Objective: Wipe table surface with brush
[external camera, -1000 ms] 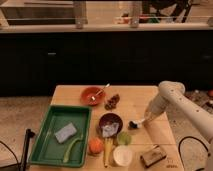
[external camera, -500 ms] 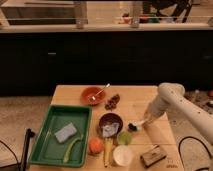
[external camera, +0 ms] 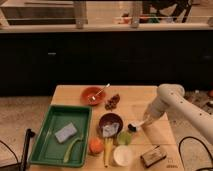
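The table surface (external camera: 134, 98) is a light tan wooden top filling the lower middle of the camera view. My gripper (external camera: 146, 121) hangs low over its right part, at the end of the white arm (external camera: 169, 97) that reaches in from the right. It is shut on the whitish handle of the brush (external camera: 136, 125). The brush's dark round head points left and rests on the wood, just right of a dark brown bowl (external camera: 110, 123).
A green tray (external camera: 50, 150) holding a grey sponge and a green strip sits at the left. An orange bowl with a spoon (external camera: 92, 94) and brown scraps (external camera: 112, 102) lie at the back. A green cup (external camera: 124, 137), orange (external camera: 96, 146), banana (external camera: 106, 154), white cup (external camera: 122, 156) and brown block (external camera: 152, 156) crowd the front.
The brush head has crept slightly to the left and toward the front edge. The arm holds nearly the same pose.
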`<state>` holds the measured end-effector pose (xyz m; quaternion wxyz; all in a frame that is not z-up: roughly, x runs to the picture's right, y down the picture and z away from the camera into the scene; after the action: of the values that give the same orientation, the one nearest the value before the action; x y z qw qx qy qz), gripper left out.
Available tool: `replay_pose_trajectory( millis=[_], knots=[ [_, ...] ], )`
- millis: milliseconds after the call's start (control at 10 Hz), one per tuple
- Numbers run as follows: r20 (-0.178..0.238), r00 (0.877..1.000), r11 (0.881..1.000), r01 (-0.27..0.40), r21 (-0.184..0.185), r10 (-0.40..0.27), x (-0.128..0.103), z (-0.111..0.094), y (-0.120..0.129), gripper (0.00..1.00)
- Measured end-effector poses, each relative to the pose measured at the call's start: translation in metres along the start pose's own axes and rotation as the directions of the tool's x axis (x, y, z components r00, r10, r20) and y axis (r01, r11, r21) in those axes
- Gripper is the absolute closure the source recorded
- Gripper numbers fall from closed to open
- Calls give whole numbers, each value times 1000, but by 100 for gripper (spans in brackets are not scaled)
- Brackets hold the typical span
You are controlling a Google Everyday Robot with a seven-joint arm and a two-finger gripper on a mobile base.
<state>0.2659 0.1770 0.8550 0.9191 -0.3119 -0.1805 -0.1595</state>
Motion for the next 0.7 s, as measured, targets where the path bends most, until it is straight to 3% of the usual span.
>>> replay_pose_trajectory(
  millis=[400, 700],
  knots=[
    [-76, 997, 999, -20, 43, 23, 5, -15, -4, 100],
    [-156, 987, 997, -37, 61, 46, 11, -19, -10, 100]
  ],
)
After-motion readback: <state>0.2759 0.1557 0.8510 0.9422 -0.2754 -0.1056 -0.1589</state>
